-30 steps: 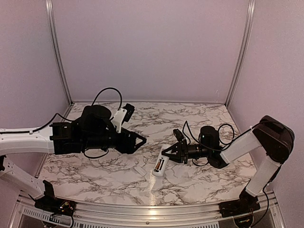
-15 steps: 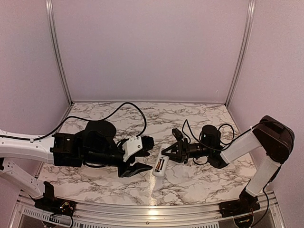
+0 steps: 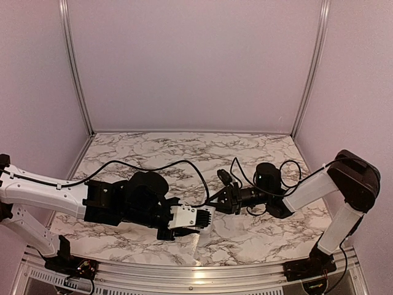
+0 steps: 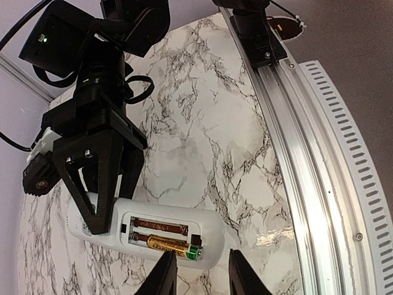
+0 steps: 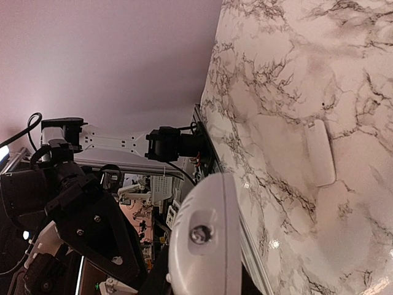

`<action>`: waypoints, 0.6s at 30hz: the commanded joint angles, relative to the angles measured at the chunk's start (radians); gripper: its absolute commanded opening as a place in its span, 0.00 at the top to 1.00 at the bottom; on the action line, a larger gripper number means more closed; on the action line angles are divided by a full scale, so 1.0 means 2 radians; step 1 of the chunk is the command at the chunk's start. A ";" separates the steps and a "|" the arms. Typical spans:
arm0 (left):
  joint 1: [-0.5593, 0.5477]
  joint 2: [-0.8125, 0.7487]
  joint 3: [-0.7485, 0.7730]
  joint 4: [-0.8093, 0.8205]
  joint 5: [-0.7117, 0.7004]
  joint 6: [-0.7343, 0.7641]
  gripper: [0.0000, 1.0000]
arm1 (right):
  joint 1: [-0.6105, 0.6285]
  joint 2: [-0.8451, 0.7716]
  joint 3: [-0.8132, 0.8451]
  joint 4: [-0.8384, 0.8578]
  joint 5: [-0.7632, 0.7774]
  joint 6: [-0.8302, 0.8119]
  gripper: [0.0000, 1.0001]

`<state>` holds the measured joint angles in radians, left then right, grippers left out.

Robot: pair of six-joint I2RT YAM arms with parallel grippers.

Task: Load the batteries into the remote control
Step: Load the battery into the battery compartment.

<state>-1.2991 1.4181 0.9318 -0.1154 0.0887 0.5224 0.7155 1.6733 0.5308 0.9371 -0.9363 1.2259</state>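
Left wrist view: remote control (image 4: 147, 236) lies back-up with its compartment open and one battery (image 4: 174, 247) seated in the nearer slot. The end away from the compartment is clamped in the right hand (image 4: 113, 212). Left hand (image 4: 202, 278) sits just beside the remote's near edge, fingers parted, gripping nothing. Marble counter (image 4: 202, 123) lies beneath; contact unclear.

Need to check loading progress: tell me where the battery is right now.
In the left wrist view the battery lies in the remote's open compartment, in the slot nearest the left fingers, low and centre.
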 commanded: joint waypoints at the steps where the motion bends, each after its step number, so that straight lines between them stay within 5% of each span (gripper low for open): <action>1: -0.004 0.010 0.003 -0.006 -0.003 0.026 0.71 | 0.010 -0.011 0.023 -0.013 -0.007 -0.015 1.00; 18: -0.005 0.031 0.013 -0.009 -0.008 0.046 0.75 | 0.014 -0.010 0.029 -0.018 -0.010 -0.019 1.00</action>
<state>-1.3010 1.4590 0.9321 -0.1169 0.0753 0.5957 0.7319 1.6695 0.5476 0.9028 -0.9421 1.1999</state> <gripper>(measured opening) 0.256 0.189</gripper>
